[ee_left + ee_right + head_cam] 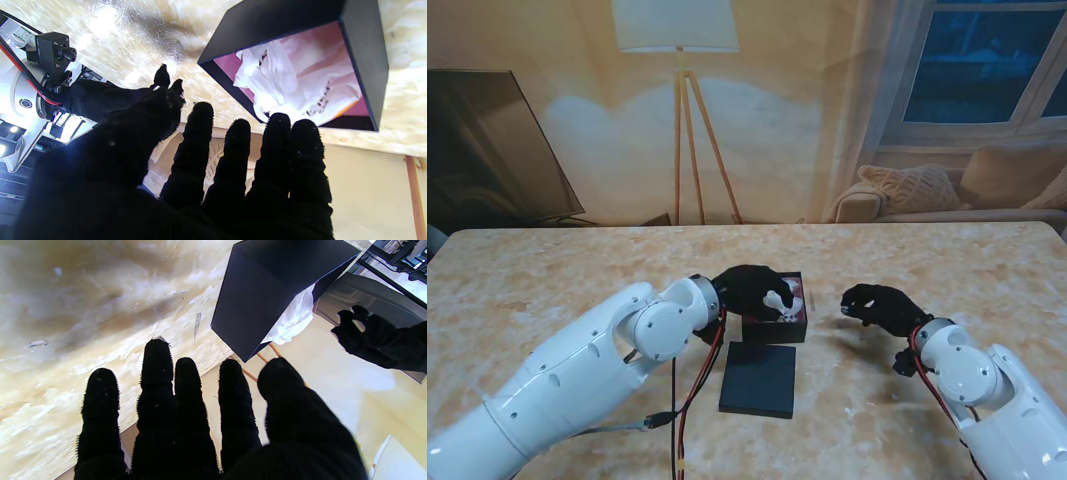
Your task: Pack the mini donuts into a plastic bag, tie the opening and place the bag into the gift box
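At frame centre the left hand (752, 290), fingers apart and empty, hovers over the gift box (776, 329) holding the white plastic bag (293, 90); the lid (759, 380) lies just nearer; the right hand (882, 307) is open.

Item: gift box (789, 322), its left part covered by our left hand (752, 290) in the stand view, so we cannot tell whether those fingers touch the plastic bag (293, 85). Item: bag contents, veiled by crumpled white film; no donuts discernible. Item: bag opening, too crumpled for us to judge whether it is tied.
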Controlling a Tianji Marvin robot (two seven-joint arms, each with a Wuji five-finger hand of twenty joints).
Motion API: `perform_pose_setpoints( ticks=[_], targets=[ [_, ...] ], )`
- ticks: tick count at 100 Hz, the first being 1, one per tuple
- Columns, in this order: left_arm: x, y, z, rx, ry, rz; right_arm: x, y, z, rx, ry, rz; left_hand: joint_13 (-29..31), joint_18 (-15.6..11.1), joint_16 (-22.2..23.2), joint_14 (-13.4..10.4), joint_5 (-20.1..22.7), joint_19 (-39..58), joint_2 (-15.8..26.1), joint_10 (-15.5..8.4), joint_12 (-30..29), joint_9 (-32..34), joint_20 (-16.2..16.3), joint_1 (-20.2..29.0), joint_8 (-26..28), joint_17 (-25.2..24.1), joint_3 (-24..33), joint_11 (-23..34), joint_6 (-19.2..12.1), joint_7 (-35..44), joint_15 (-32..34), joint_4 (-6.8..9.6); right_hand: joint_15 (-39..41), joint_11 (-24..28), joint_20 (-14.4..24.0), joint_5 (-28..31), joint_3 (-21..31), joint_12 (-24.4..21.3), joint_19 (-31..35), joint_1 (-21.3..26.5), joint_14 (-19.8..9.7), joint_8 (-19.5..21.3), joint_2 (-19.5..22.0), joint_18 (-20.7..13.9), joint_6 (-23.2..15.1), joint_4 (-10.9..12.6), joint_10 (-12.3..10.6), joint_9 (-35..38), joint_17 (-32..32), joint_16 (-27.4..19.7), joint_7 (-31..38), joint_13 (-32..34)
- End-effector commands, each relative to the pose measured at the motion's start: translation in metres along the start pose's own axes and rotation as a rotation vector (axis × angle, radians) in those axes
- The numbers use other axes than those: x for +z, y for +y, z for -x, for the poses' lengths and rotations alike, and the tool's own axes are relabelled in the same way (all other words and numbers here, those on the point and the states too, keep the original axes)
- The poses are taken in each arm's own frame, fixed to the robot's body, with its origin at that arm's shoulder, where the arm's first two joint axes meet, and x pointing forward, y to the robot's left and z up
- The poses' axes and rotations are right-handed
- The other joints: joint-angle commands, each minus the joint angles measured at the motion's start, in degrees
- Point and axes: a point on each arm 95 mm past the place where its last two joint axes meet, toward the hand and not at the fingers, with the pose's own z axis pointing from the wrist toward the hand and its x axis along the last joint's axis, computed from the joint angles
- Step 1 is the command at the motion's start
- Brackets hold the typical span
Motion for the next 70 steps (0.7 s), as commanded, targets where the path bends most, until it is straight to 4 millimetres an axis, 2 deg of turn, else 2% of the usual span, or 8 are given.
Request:
perform_pose_setpoints(
  ticks=[1, 8, 21, 38, 45, 51, 60, 70],
  targets=[
    [-0.010, 0.006, 0.003, 0.013, 0.002, 0.010, -0.004, -0.010, -0.007, 0.004, 0.005, -0.033, 0.5, -0.4, 2.2, 0.3, -1.2, 1.0, 1.9, -0.2, 1.3, -1.4, 1.7, -0.8, -1.0, -0.3, -1.4, 1.3, 0.6, -1.6, 2.0, -0.16, 4.8, 3.3, 0.6, -0.3, -1.0, 2.2, 2.6, 0.9, -1.9, -1.7, -0.3, -1.3, -1.7, -1.7, -1.4, 2.3, 1.3, 3.0, 0.8, 2.1],
    [-0.020, 0.008, 0.010, 0.034, -0.006, 0.002, -0.006, -0.013, -0.010, -0.003, 0.006, -0.045, 1.5, -0.5, 5.7, -0.2, -2.2, 2.1, 3.1, -0.7, 3.9, -0.7, 3.1, -0.6, -2.1, -0.1, -2.7, 3.2, 2.4, -4.0, 4.5, 0.17, 10.7, 7.5, 1.1, 0.3, -1.5, 5.0, 4.3, 1.2, -2.9, -3.4, 0.3, -2.3, -1.1, -1.4, -2.0, 4.0, 3.0, 5.2, 0.0, 4.1],
    [-0.038, 0.011, 0.023, 0.058, -0.038, -0.020, -0.010, -0.016, -0.016, -0.012, 0.015, -0.082, 2.4, -0.4, 11.7, -0.7, -2.3, 4.9, 3.4, -0.6, 7.9, -0.3, 6.9, -0.4, -2.9, -0.5, -3.4, 5.0, 3.6, -6.4, 8.3, 0.43, 24.0, 18.2, 2.6, 1.1, -2.7, 11.0, 9.4, 3.4, -6.1, -7.5, 1.1, -4.5, -0.8, -1.7, -5.0, 9.3, 8.4, 9.1, -0.8, 10.3],
    [-0.058, 0.019, 0.042, 0.061, -0.102, -0.037, -0.013, -0.020, -0.022, -0.016, 0.010, -0.171, 4.9, -1.0, 17.3, -1.3, -2.5, 8.7, 5.0, 0.0, 12.3, 0.9, 11.1, 0.0, -3.7, 0.8, -4.6, 7.7, 5.2, -8.9, 13.0, 0.69, 37.7, 31.0, 3.9, 0.2, -1.0, 16.1, 16.6, 8.3, -10.3, -13.9, 1.3, -6.4, -0.2, -2.0, -9.6, 16.6, 15.6, 10.2, 0.8, 18.8],
    [-0.066, 0.023, 0.050, 0.061, -0.132, -0.038, -0.015, -0.021, -0.025, -0.019, 0.008, -0.229, 6.4, -1.4, 19.3, -1.6, -2.4, 10.6, 6.4, 0.0, 14.0, 1.9, 12.8, 0.8, -3.8, 1.7, -6.1, 8.9, 5.4, -9.4, 15.1, 0.88, 42.0, 35.3, 3.5, -0.3, 10.8, 16.8, 19.4, 4.5, -12.2, -15.2, -0.2, -7.1, -0.4, -1.0, -11.8, 18.8, 18.1, 9.3, -1.2, 21.7],
    [-0.072, 0.028, 0.057, 0.065, -0.158, -0.030, -0.016, -0.021, -0.027, -0.032, 0.005, -0.281, 7.1, -1.5, 20.8, -1.7, -2.3, 12.0, 6.8, 0.0, 15.4, 2.2, 14.1, 1.8, -3.9, 2.1, -7.1, 9.8, 5.7, -9.8, 16.6, 1.19, 43.9, 37.3, 3.3, -0.2, 16.1, 17.2, 20.8, 2.2, -13.4, -13.5, 0.9, -7.8, 0.2, 1.1, -13.1, 19.9, 19.6, 9.3, -6.6, 23.1],
    [-0.082, 0.034, 0.067, 0.068, -0.196, -0.026, -0.017, -0.022, -0.030, -0.054, -0.002, -0.345, 9.7, -2.0, 23.4, -2.2, -1.8, 15.8, 7.5, -0.1, 17.8, 4.1, 16.5, 2.8, -3.9, 4.1, -8.1, 12.2, 5.6, -9.7, 20.4, 1.44, 45.9, 39.4, 3.4, 0.3, 20.1, 17.9, 22.1, 0.4, -14.9, -12.0, 3.0, -8.5, 0.8, 4.3, -14.5, 20.8, 21.2, 9.6, -11.5, 24.5],
    [-0.090, 0.041, 0.078, 0.068, -0.229, -0.008, -0.017, -0.024, -0.032, -0.059, -0.014, -0.394, 12.7, -2.4, 25.7, -3.0, -1.2, 20.0, 7.7, -0.1, 20.2, 6.2, 18.8, 3.5, -4.1, 6.4, -8.8, 14.7, 6.1, -9.8, 24.5, 1.64, 47.4, 41.0, 3.6, -0.6, 23.0, 18.5, 23.1, -0.8, -15.7, -11.4, 3.3, -9.0, 1.9, 5.6, -15.3, 21.4, 22.2, 9.9, -13.6, 25.5]
  ],
)
